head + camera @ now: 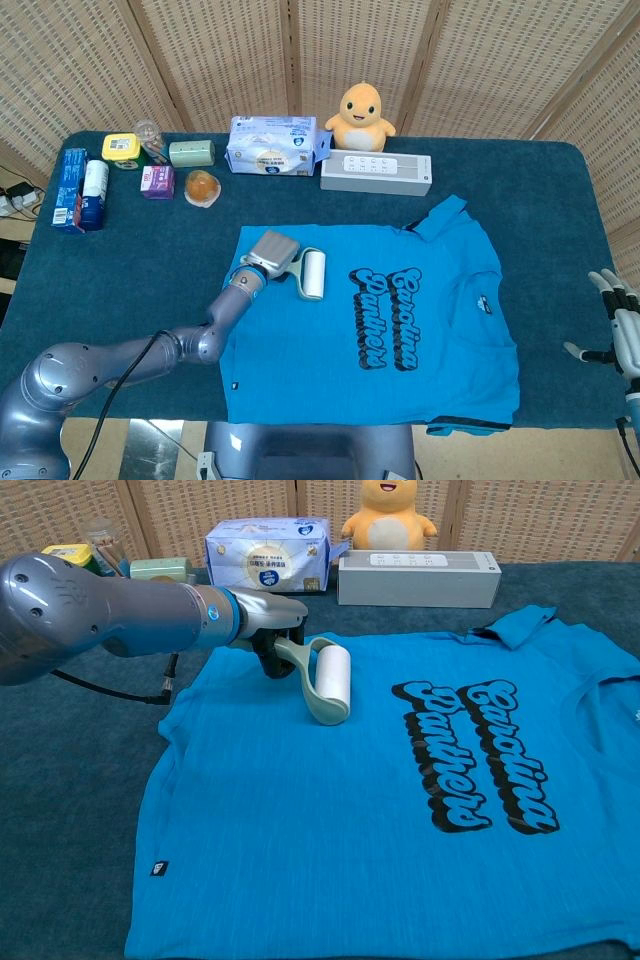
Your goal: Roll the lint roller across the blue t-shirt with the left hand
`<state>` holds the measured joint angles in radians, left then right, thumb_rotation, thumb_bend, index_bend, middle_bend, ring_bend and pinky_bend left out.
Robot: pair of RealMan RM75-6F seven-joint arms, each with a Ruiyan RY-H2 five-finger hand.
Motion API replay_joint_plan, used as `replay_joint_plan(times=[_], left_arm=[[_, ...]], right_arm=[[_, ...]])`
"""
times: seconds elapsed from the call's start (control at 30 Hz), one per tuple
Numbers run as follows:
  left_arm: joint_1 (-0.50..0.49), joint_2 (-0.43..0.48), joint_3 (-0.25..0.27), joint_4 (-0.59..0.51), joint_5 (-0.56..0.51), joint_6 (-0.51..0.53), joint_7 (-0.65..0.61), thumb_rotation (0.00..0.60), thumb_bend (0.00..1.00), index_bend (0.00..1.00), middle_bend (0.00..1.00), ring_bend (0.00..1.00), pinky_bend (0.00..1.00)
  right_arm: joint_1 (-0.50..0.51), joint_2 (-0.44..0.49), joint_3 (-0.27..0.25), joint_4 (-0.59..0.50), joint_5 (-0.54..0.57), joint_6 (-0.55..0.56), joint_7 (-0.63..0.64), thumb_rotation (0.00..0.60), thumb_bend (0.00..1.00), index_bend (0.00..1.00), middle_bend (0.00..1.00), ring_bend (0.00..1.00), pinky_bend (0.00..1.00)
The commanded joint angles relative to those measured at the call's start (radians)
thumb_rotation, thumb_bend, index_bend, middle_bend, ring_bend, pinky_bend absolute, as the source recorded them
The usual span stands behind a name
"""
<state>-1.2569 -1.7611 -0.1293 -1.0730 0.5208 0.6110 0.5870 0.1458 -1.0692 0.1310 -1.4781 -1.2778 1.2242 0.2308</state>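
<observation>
The blue t-shirt [370, 330] [360, 810] with black lettering lies flat on the dark blue table. A lint roller [312, 274] [330, 683] with a white roll and pale green handle rests on the shirt's upper left part. My left hand [270, 253] [270, 630] grips its handle from the left. My right hand [622, 325] shows only in the head view, at the table's right edge, fingers spread and empty, well away from the shirt.
Along the back stand a tissue pack [276, 146], a yellow plush chick [364, 108], a white power strip [376, 173] and several small jars and boxes [160, 165]. A blue box [70, 190] lies at the far left. A wicker screen stands behind.
</observation>
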Motion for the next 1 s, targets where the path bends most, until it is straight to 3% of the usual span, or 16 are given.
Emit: replay_joint_plan(times=[0.03,0.5,0.73,1.0], left_arm=[[-0.012,-0.012,-0.002,0.011,-0.012,-0.002,0.005,0.6,0.92,0.95,1.0,0.93,1.0],[-0.077,-0.063,-0.038,0.071,-0.04,-0.037,-0.007,0.6,0.92,0.95,1.0,0.93,1.0],[-0.11,-0.09,-0.074,0.099,-0.004,-0.038,-0.037,0.6,0.92,0.95,1.0,0.93,1.0],[-0.163,-0.16,-0.087,0.205,-0.012,-0.086,-0.039,0.6,0.92,0.95,1.0,0.93,1.0]], right_arm=[[-0.002,0.003,0.0,0.001,0.0,0.0,0.004,0.6,0.0,0.0,0.0,0.0,0.03],[-0.001,0.003,0.001,0.005,0.002,-0.005,0.007,0.6,0.0,0.0,0.0,0.0,0.03],[0.002,0.01,0.002,0.001,0.006,-0.015,0.011,0.6,0.0,0.0,0.0,0.0,0.03],[0.002,0.005,-0.001,0.009,0.001,-0.016,0.017,0.6,0.0,0.0,0.0,0.0,0.03]])
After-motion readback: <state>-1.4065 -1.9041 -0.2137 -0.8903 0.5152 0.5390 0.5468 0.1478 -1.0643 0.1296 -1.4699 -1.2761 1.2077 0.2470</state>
